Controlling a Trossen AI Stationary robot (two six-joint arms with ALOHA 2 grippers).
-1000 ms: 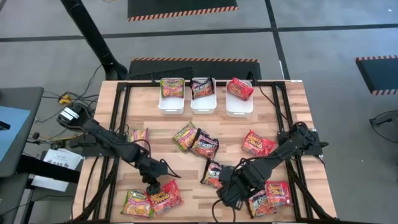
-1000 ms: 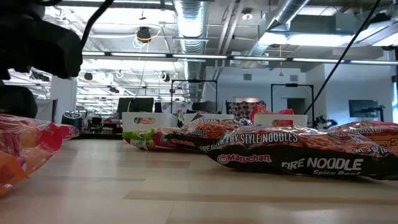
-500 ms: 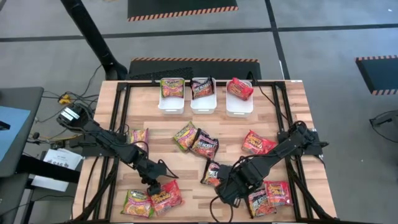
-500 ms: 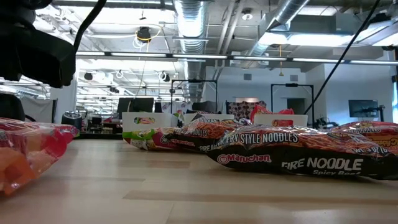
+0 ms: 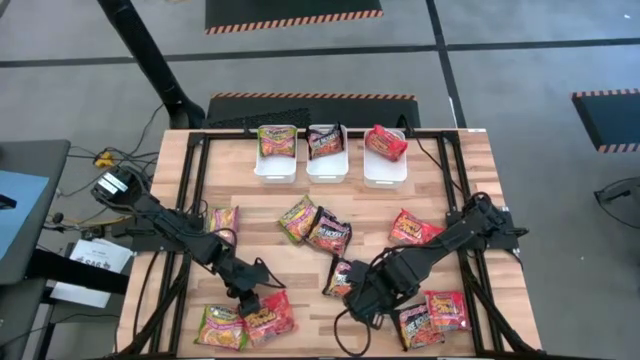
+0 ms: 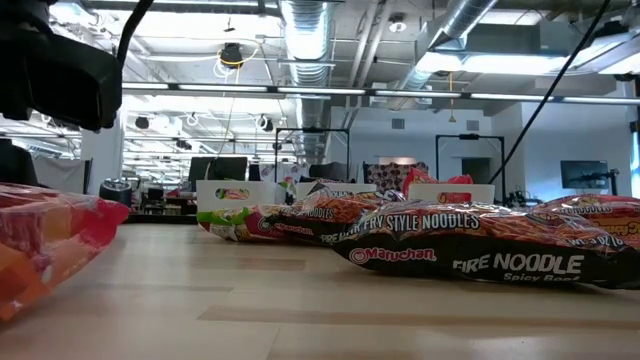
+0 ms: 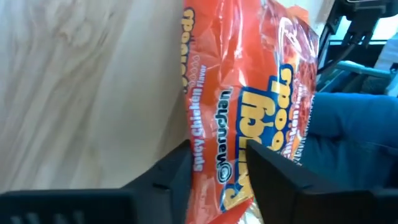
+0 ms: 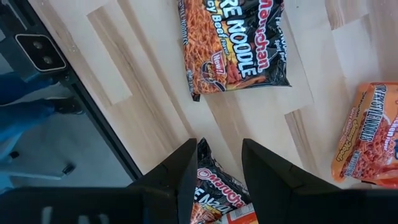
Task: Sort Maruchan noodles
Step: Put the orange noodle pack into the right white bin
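Several Maruchan noodle packets lie flat on the wooden table (image 5: 250,245). My left gripper (image 5: 252,299) is at the near left, closing on a red-orange packet (image 5: 268,313), with a green-yellow packet (image 5: 222,326) beside it. My right gripper (image 5: 358,307) points down above the near middle, part open over a dark packet (image 8: 217,186). In the high view that packet shows at the near right. Another dark packet (image 5: 344,279) lies just beyond it. My left gripper is closing on the red-orange packet's far left edge (image 7: 211,167) with its two fingers (image 7: 176,169). The fingers slant down from the table's far left. The rest of the packet lies on the table. My right gripper is over one end of the dark packet (image 8: 214,177) with its two fingers (image 8: 186,163) apart, pointing down. The packet lies on the table below the fingers; its lower part is out of frame.
Three white bins (image 5: 326,168) stand at the far middle, holding a green-yellow (image 5: 276,140), a dark (image 5: 326,141) and a red packet (image 5: 386,143). Loose packets lie at mid-table (image 5: 315,226), right (image 5: 414,231) and near right (image 5: 446,310). A black frame (image 5: 196,180) borders the table.
My left gripper has turned a little at the red-orange packet. In the low view that packet's end has shifted and bulged. The other packets lie where they were.
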